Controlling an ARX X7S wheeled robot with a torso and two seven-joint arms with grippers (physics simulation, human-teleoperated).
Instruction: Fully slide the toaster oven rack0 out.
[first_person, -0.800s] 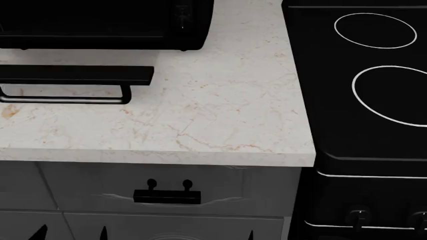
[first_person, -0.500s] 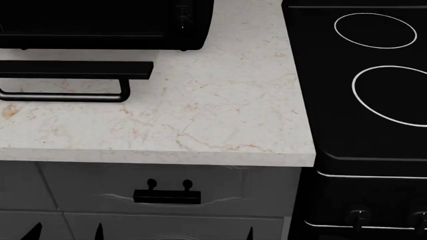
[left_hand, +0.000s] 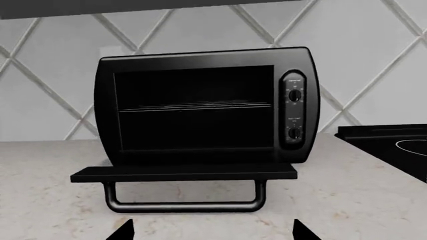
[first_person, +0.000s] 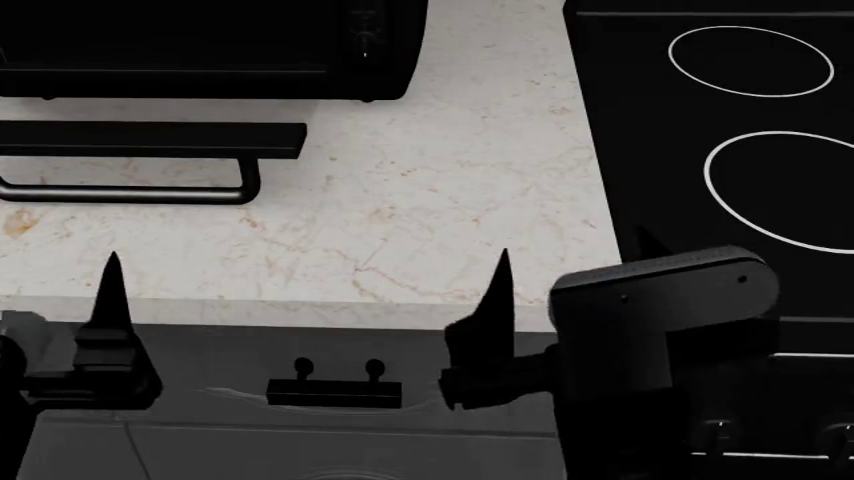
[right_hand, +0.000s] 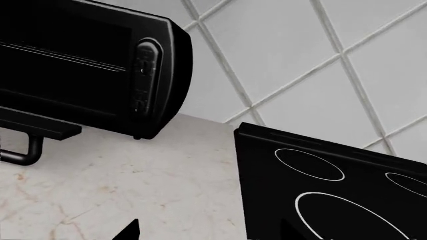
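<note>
toaster oven (left_hand: 203, 107): black box at the back of the marble surface (first_person: 427, 220), against the tiled wall; knob column on its right side.
door (left_hand: 183, 173): folded down flat in front of the cavity, tubular bar handle (left_hand: 181, 204) hanging below its front edge.
rack0 (left_hand: 195, 106): thin pale wire grid, level, about mid-height inside the cavity, spanning nearly its full width; front rim sits inside the opening, not over the door (also a pale line across the cavity in the right wrist view (right_hand: 63, 54)).
left pincer (first_person: 300, 300): in the head view one dark pointed fingertip stands upright at the near edge of the surface, on the left, nothing held; well apart from the door and oven. In the left wrist view only the two tips show at the frame edge (left_hand: 123, 231), aimed at the oven front.
right pincer (right_hand: 207, 232): only dark tip corners at the frame edge in its wrist view, apart from each other, nothing held; it shows at the right in the head view.
stove (first_person: 727, 150): black, white ring burners, to the right of the surface, just beside it.
drawer handle (first_person: 334, 392): black, on the cabinet front below the surface edge.
</note>
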